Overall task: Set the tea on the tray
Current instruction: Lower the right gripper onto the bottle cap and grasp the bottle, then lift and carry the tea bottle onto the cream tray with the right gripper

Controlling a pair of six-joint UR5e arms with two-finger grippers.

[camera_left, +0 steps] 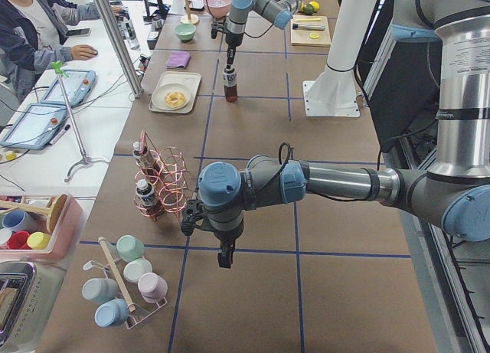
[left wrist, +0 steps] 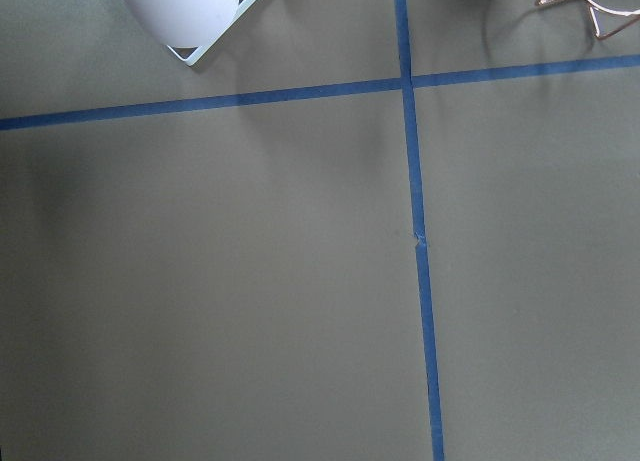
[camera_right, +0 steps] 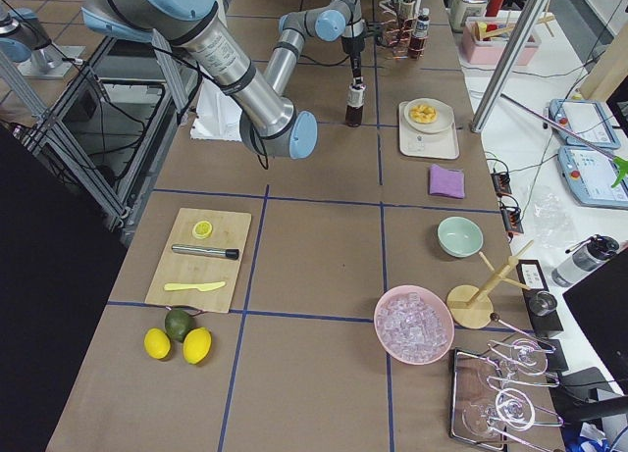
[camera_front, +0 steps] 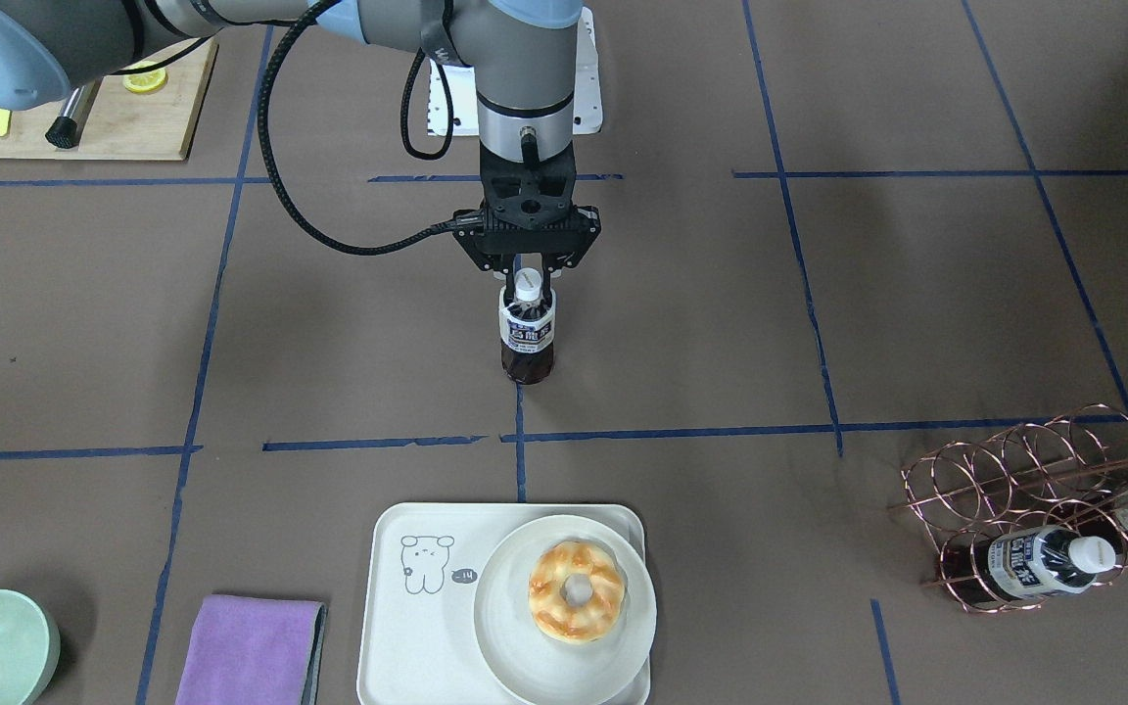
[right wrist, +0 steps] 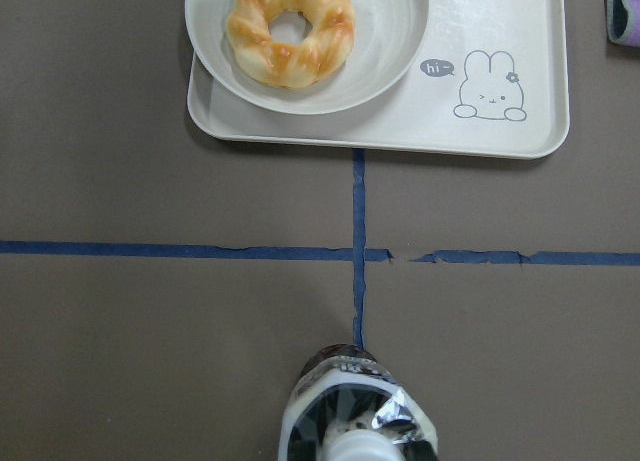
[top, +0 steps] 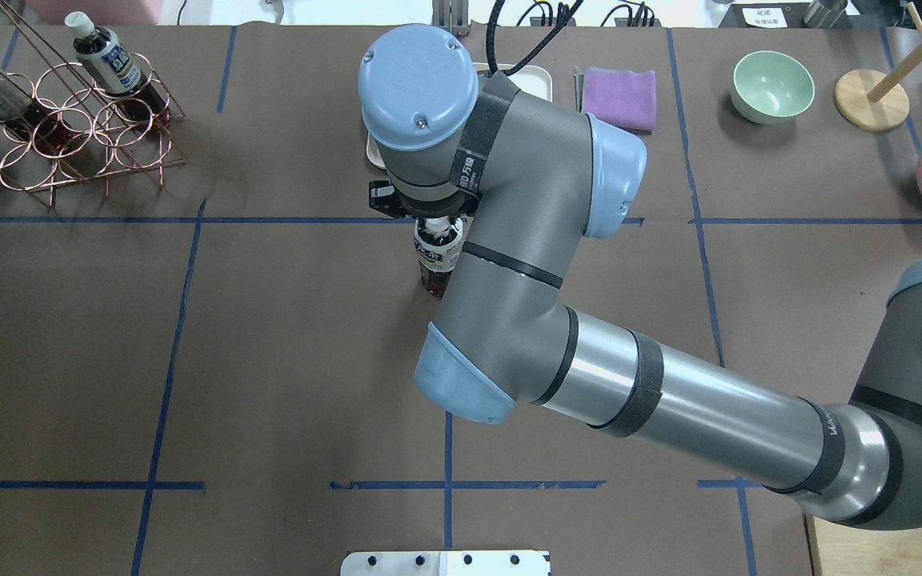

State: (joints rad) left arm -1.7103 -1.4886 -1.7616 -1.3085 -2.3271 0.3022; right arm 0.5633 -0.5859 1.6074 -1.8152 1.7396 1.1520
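While the right gripper [camera_front: 529, 292] hangs straight down from its wrist, its two black fingers [camera_front: 508, 292] are clenched on the tea [camera_front: 528, 338], a small clear plastic bottle of dark brown liquid with a white screw cap and a white-and-blue wrap label. The fingers meet the bottle at its shoulder, one on each side, so the cap sits up between them and the body reaches below. The bottle is upright over a blue tape line [camera_front: 520, 431] on the brown table cover [camera_front: 329, 323]; whether its base touches the cover I cannot tell. It is well apart from the cream-white rectangular tray [camera_front: 398, 636] with the line-drawn animal, and a crossing strip of tape lies between the two. On the tray sits a round white plate [camera_front: 515, 646] holding a glazed ring doughnut [camera_front: 549, 597]. The left gripper [camera_left: 224, 258] hangs over the table near a copper wire rack [camera_left: 172, 177]; whether it is released or clenched cannot be told.
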